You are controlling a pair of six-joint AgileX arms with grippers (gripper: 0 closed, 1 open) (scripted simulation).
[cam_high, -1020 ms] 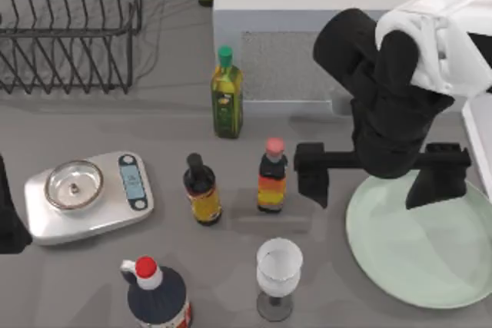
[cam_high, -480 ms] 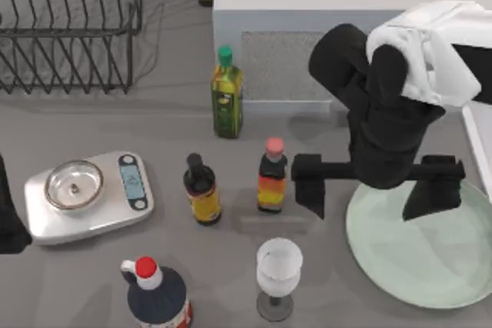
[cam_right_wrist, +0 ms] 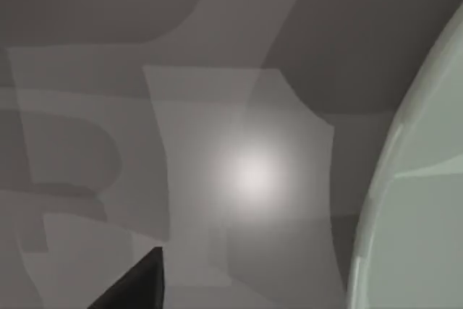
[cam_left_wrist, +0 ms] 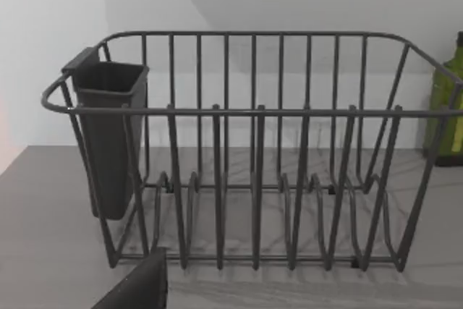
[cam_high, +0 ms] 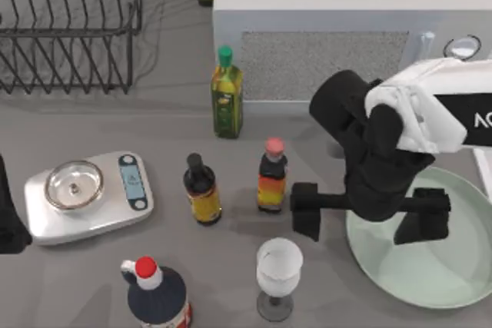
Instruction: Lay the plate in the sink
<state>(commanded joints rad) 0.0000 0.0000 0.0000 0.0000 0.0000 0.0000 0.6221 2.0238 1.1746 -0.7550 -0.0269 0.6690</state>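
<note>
Plate (cam_high: 442, 266) lies flat on the tabletop (cam_high: 100, 282) at far right; likely rigid, smooth, slippery, breakable, so best pinched at the raised rim. Right gripper (cam_high: 370, 210) hangs over its left edge, jaws spread wide, holding nothing. Left arm parked at left edge.

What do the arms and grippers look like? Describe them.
The right arm is bulky matte black with a glossy white shell bearing dark lettering near the top view's right edge. Its right gripper is black: a straight crossbar carrying two blocky fingers. The left arm shows as a black shape at the left edge.
</note>
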